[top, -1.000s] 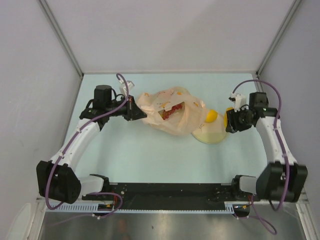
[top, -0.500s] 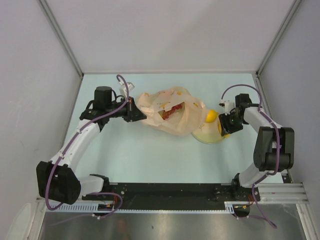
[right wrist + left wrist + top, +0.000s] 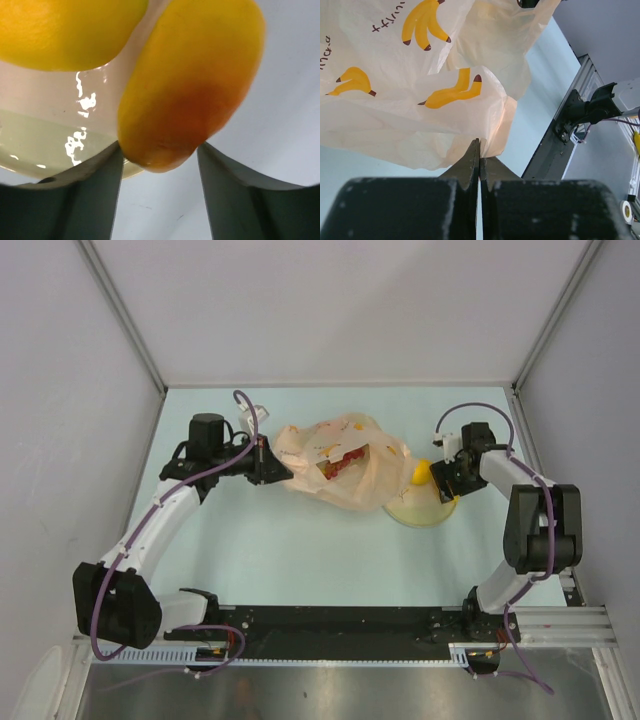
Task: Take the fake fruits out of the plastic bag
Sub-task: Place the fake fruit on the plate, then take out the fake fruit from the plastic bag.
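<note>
The orange fruit [image 3: 190,85] is being let go between the opening fingers of my right gripper [image 3: 447,485], at the right rim of the plate [image 3: 415,512] and beside the lemon [image 3: 421,472] resting on it. It is already down, so open the fingers fully, then draw back. The plastic bag [image 3: 340,465] lies on the worktop [image 3: 300,550] left of the plate, with my left gripper [image 3: 272,468] clenched on the end farthest from the plate. One second ago my right gripper stood right of the plate; bag and left gripper are unchanged.

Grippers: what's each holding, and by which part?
Left gripper pinches the plastic bag at an edge fold. Right gripper is opening to let go of the orange fruit at one end.
</note>
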Motion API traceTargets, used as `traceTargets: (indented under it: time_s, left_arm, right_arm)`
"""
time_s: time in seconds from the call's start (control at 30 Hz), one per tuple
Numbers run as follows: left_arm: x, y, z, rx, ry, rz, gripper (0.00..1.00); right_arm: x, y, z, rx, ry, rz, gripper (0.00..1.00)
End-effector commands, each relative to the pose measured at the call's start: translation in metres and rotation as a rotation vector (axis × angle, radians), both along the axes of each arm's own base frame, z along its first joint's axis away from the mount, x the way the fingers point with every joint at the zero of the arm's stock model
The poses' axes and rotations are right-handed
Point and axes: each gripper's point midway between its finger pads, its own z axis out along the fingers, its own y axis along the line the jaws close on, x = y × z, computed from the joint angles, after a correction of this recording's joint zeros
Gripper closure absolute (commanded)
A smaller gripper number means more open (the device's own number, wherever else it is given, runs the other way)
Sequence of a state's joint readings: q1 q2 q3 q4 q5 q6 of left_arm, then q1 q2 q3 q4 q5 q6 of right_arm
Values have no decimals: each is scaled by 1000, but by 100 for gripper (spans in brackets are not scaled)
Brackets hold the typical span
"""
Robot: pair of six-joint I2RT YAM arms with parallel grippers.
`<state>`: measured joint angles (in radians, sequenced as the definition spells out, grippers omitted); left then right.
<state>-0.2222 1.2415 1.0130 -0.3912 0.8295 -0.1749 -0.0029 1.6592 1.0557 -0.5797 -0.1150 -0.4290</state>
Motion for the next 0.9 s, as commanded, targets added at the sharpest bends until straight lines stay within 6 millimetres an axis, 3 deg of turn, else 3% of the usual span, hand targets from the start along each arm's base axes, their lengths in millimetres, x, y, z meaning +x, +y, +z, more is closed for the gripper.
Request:
traceTargets:
  time_s: [0.0, 0.17, 0.2, 0.27, 0.33, 0.37, 0.43, 0.47, 0.53, 0.6, 0.63, 0.7, 0.87]
  left_arm:
    - [0, 2, 7, -3, -47, -5, 100]
    - [-6, 2, 6, -4, -30, -15, 100]
    - [-9, 2, 4, -1, -16, -20, 100]
    - [-14, 3, 5, 6, -14, -29, 100]
    - [-22, 5, 4, 19, 5, -42, 100]
    - [-25, 5, 7, 20, 8, -46, 100]
    - [-37, 5, 10, 12, 29, -72, 100]
    - [-41, 5, 11, 6, 34, -82, 100]
    - [-49, 4, 16, -13, 39, -94, 100]
    - [-54, 3, 17, -25, 51, -105, 100]
    - [-52, 5, 15, -17, 44, -110, 100]
    - [-47, 14, 14, 5, 63, -72, 100]
    - [-43, 22, 32, -19, 54, -69, 100]
  right_arm:
    - [10, -2, 3, -12, -27, 19, 19]
    - [7, 24, 54, 129, -58, 26, 6]
    - [6, 31, 75, 171, -99, 39, 0]
    - [6, 55, 114, 222, -170, 94, 0]
    - [2, 82, 165, 287, -307, 184, 0]
    - [-2, 109, 186, 318, -362, 258, 1]
    - [-4, 143, 230, 374, -523, 339, 5]
    - [-14, 173, 241, 416, -550, 404, 9]
    - [-18, 208, 255, 485, -592, 470, 28]
    - [-31, 243, 251, 520, -578, 590, 48]
    - [-27, 255, 233, 515, -537, 615, 53]
    - [-23, 274, 219, 534, -502, 623, 67]
    - [-5, 303, 169, 542, -406, 603, 75]
